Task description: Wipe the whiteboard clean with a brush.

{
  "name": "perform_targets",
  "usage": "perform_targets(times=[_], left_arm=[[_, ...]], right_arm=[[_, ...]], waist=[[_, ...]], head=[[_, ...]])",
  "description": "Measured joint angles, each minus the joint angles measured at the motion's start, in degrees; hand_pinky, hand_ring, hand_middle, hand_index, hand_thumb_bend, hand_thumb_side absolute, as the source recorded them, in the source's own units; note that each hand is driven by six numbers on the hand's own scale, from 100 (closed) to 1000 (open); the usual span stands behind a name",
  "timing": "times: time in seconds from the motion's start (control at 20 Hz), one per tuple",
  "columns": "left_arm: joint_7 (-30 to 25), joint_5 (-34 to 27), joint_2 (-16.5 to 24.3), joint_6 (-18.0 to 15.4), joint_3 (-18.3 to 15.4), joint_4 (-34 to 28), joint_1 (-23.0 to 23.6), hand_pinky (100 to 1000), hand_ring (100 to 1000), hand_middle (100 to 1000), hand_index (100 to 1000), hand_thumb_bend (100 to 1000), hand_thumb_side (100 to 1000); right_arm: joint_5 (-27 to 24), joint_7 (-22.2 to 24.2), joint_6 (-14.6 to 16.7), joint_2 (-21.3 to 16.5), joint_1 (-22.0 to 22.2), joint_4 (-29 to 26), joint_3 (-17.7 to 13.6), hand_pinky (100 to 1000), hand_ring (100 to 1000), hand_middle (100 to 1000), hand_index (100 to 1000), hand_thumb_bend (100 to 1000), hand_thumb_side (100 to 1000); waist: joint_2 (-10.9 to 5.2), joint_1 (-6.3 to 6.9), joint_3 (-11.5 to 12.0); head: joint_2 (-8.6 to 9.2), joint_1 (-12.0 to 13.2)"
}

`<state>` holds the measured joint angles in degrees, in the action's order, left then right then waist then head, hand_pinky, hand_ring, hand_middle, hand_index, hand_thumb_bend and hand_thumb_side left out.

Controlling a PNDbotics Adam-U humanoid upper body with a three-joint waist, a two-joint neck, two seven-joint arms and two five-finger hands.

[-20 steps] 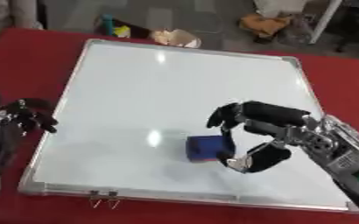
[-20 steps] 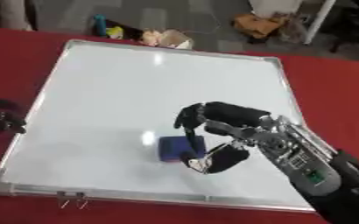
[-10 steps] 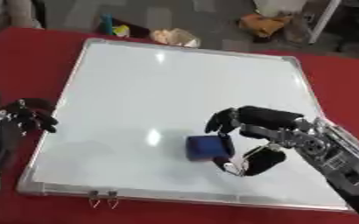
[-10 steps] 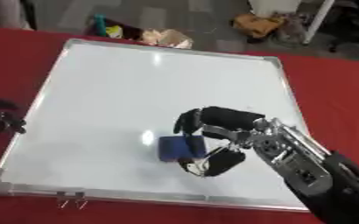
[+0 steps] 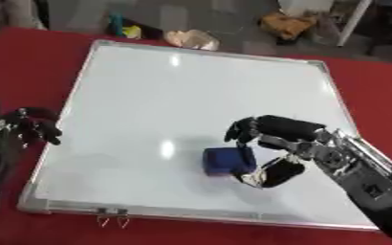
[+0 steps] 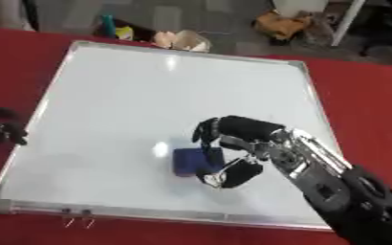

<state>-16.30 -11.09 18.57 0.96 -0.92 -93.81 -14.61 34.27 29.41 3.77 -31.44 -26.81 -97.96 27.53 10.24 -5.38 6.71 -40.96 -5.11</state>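
Observation:
A white whiteboard with a silver frame lies flat on the red table. On its lower middle sits a small blue brush block. My right hand comes in from the lower right and is curled round the block's right side, fingers over the top and thumb below it. The board's surface looks plain white, with only light glare spots. My left hand is held above the red cloth just off the board's left edge, fingers curled, holding nothing.
Red cloth covers the table around the board. Beyond the far edge, on the floor, lie a crumpled tan thing, a yellow-green item and a brown bag. Two small clips hang at the board's near edge.
My right hand has slid slightly toward the near edge and come down round the blue block, which stays in almost the same place. The left hand has not moved.

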Motion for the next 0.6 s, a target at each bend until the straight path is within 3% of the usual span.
perform_targets(times=[0.6], left_arm=[[-0.28,0.06,0.0,0.03,0.32,0.0,-0.31,535,556,610,672,785,1000]], right_arm=[[2.04,-0.84,0.94,1.36,-0.43,4.26,0.03,832,815,775,431,173,420]], waist=[[0.67,-0.02,0.2]], head=[[0.0,-0.09]])
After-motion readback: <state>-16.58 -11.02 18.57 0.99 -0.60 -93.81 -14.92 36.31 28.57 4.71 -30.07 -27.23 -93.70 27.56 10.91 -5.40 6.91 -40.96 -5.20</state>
